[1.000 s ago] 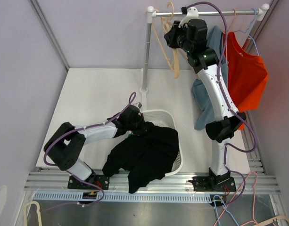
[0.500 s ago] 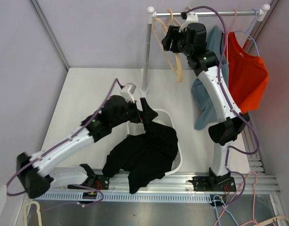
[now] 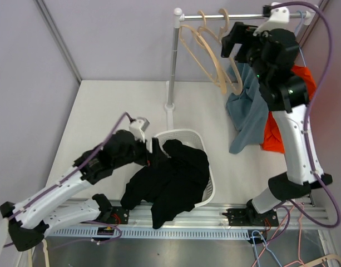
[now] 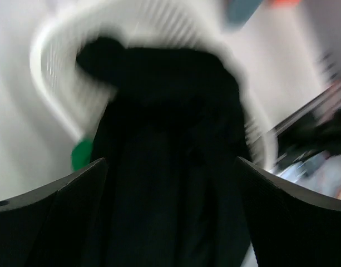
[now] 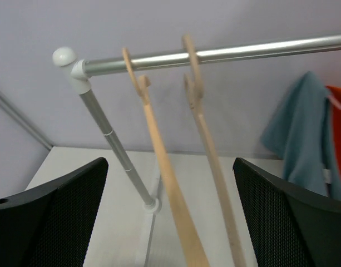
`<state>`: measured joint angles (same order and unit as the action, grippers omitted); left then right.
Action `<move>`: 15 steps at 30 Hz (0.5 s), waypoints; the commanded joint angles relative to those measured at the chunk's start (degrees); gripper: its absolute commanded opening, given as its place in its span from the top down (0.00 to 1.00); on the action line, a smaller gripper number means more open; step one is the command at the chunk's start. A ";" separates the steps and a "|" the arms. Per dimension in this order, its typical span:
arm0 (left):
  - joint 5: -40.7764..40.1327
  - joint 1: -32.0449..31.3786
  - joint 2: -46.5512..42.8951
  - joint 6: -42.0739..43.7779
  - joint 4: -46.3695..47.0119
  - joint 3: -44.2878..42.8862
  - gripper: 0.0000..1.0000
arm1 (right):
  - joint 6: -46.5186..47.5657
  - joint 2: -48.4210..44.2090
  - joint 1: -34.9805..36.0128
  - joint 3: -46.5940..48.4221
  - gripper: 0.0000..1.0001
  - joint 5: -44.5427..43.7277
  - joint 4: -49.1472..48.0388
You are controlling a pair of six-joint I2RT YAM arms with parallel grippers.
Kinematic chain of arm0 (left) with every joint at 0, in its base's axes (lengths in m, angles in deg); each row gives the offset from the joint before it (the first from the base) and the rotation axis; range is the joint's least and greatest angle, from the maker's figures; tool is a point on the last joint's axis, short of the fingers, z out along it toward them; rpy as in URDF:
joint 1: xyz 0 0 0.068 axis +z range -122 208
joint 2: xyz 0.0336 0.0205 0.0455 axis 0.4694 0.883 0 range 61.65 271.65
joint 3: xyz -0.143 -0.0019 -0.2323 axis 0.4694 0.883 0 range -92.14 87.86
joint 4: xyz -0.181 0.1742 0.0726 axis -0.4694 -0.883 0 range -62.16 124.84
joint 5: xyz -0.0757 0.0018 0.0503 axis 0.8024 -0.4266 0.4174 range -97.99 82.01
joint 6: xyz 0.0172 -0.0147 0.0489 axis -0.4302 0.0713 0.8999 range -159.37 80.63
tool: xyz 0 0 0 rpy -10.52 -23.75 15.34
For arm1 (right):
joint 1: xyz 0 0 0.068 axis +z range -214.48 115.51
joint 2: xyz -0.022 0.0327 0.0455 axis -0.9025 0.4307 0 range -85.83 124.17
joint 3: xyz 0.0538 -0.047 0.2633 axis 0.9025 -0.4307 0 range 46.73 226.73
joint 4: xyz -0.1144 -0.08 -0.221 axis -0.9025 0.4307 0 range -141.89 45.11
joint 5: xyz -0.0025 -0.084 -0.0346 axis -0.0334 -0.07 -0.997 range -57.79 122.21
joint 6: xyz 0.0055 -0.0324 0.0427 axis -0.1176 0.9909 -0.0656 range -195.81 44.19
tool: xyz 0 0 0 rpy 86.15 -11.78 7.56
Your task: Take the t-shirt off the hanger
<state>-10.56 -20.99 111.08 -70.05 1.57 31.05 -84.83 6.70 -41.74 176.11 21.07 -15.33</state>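
The black t-shirt (image 3: 176, 178) lies heaped in the white basket (image 3: 188, 133) and spills over its near rim, off any hanger. My left gripper (image 3: 152, 154) hovers at the basket's left edge, open, with the black t-shirt (image 4: 170, 139) blurred below the empty jaws (image 4: 171, 162). Two bare wooden hangers (image 3: 201, 50) (image 3: 226, 64) hang on the rail (image 3: 242, 15). My right gripper (image 3: 231, 43) is open just right of them and touches neither. In the right wrist view both hangers (image 5: 164, 167) (image 5: 212, 144) hang ahead of the open gripper (image 5: 170, 161).
A blue shirt (image 3: 248, 117) and an orange shirt (image 3: 273, 136) hang on the rail's right part, behind my right arm. The rack's upright post (image 3: 171, 67) stands on the table behind the basket. A small green thing (image 4: 80, 154) shows beside the black cloth.
My right gripper opened, let go of a wooden hanger and moved right along the rail. My left gripper opened, rose from the basket, then drew back to its left edge.
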 commanded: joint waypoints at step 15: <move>5.38 -10.42 5.75 -8.09 -2.59 19.90 0.01 | 0.58 7.11 -15.79 3.23 0.01 -9.87 10.11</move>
<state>-7.98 -30.15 113.71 -76.74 -5.23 49.76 -84.74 9.89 -55.75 175.28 10.58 -6.90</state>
